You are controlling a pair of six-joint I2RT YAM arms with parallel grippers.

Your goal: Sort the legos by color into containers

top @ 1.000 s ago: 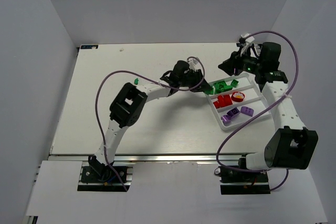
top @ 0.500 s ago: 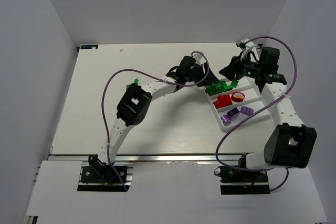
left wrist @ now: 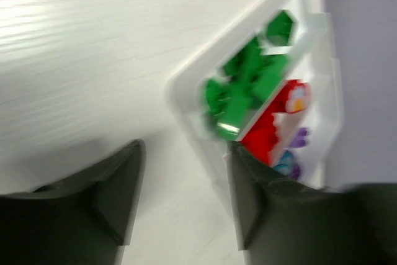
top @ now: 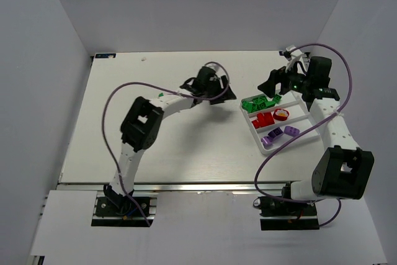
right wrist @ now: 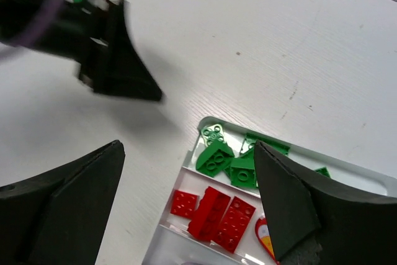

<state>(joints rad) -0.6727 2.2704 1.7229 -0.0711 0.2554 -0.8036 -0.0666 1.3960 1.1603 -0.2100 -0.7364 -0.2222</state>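
The white tray (top: pixel 253 130) lies at the right of the table. Its three containers hold the legos: green (top: pixel 260 102) in the far one, red (top: pixel 263 120) in the middle, purple (top: pixel 280 133) in the near one. My left gripper (top: pixel 228 95) hovers just left of the tray, open and empty. In the left wrist view the left gripper (left wrist: pixel 183 172) frames bare table beside the tray rim (left wrist: pixel 180 91), with the green legos (left wrist: pixel 248 85) beyond. My right gripper (top: pixel 268 82) hangs above the tray's far corner. In the right wrist view the right gripper (right wrist: pixel 186 147) is wide open over the green legos (right wrist: pixel 223 156) and red legos (right wrist: pixel 214 212).
A red and yellow rounded piece (top: pixel 282 114) sits with the red legos. Purple cables (top: pixel 124 94) loop over both arms. Grey walls close in the white table (top: pixel 155 141) at left, right and back. The left gripper's dark fingers (right wrist: pixel 118 72) show blurred in the right wrist view.
The left gripper has opened and drawn back to the left, away from the tray. The right gripper has opened wide above the tray's far corner.
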